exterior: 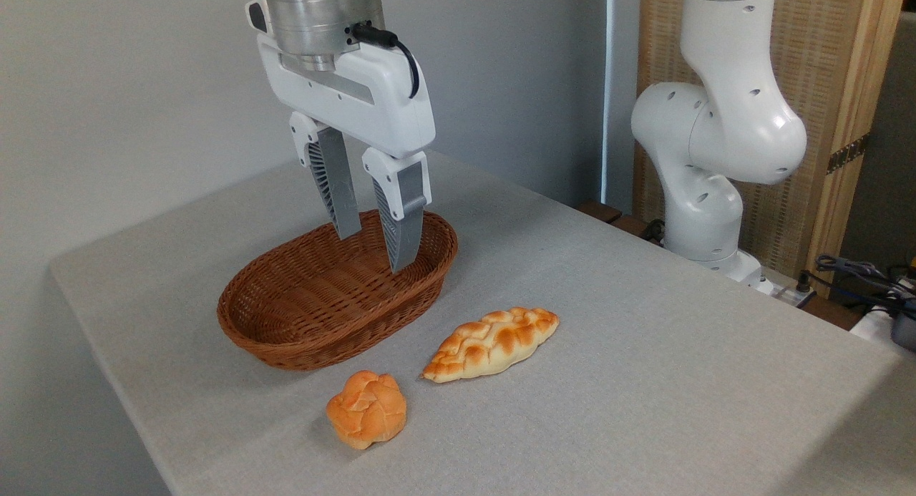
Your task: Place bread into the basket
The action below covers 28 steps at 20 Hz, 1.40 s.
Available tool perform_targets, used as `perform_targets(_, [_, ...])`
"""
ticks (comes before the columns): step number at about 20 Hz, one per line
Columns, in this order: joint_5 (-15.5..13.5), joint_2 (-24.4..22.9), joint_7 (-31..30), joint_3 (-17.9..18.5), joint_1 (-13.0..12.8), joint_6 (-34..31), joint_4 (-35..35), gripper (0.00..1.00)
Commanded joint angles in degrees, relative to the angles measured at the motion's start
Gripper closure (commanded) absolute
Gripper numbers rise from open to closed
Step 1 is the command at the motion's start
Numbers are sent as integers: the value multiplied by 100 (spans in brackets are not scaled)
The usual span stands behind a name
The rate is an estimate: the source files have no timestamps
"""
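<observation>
The braided loaf (491,343) is lying flat on the grey worktop (644,381), just right of and in front of the wicker basket (286,338), close to its rim but not touching. A small round knotted bun (366,409) sits a bit nearer the camera, just left of the loaf's pointed end, with a small gap between the two. So the bun and the basket wall both crowd the loaf's left side, while its right side and front have loads of bare cloth around them.

The gripper (374,249) hangs over the far right end of the basket, fingers (402,224) pointing down, spread fully apart and holding nothing. Can't tell how high their tips sit against the rim, or if they dip inside.

The basket has nothing in it. The worktop's left edge runs fairly near the basket. The arm's white base (705,195) stands off the back right edge, well away from the bread. Some cables (859,274) sit at far right.
</observation>
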State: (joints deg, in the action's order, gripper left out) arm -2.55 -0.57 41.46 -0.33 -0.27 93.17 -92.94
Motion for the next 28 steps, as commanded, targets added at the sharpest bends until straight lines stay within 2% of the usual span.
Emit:
perform_targets(1, [-114,66,91,68,-53,-123,144,0])
perform_targets(5, [-114,31,99,51,-70,-97,48,0])
perform_targets(8, [-105,-232,143,24,-88,-62,-417,0])
perform_targets(14, [-96,-1418,565,24,-211,1184,-2331,0])
perform_targets(16, [-70,-1682,609,42,-412,1510,-2903,0])
perform_targets(19, [-61,-1964,609,42,-518,1906,-3659,0])
perform_targets(22, [35,-1973,688,42,-518,2213,-4091,0])
perform_targets(25, [421,-1894,776,94,-510,2373,-4294,0])
perform_targets(28, [466,-1833,829,103,-492,2381,-4338,0])
